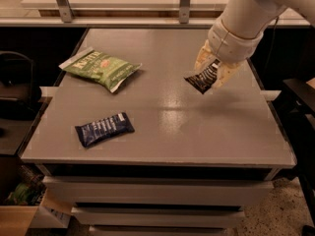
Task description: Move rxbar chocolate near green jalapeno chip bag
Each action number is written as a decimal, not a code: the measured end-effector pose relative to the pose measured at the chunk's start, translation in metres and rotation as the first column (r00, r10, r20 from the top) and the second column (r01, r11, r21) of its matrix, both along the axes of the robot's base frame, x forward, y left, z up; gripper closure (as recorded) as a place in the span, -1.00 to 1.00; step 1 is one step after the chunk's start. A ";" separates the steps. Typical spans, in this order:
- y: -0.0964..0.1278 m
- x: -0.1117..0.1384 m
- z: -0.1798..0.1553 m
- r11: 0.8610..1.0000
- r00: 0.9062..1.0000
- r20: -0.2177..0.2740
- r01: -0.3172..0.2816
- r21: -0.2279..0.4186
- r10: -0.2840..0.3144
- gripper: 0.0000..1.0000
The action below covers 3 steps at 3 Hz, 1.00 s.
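The rxbar chocolate [202, 77], a small dark wrapper with white lettering, hangs tilted in my gripper [212, 71], lifted above the right half of the grey table [197, 127]. The gripper's cream fingers [203, 57] are shut on the bar's upper end. The green jalapeno chip bag [101, 69] lies flat at the table's back left, well to the left of the gripper.
A navy-blue bar wrapper [104, 129] lies near the table's front left. A rail with metal posts [184, 3] runs behind the table. A dark chair [15, 87] stands at the left, another dark object at the right edge.
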State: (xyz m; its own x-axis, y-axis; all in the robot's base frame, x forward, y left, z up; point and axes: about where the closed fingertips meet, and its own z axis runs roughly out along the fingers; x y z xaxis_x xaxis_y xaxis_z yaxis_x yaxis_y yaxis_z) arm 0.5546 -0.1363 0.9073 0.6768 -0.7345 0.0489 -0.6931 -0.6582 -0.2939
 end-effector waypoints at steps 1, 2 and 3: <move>0.038 0.015 0.018 0.993 0.993 0.039 -0.114 0.011 0.114 1.00; 0.084 0.027 0.021 0.972 0.972 0.044 -0.233 0.021 0.231 1.00; 0.121 0.036 0.010 0.950 0.950 0.026 -0.311 0.029 0.310 1.00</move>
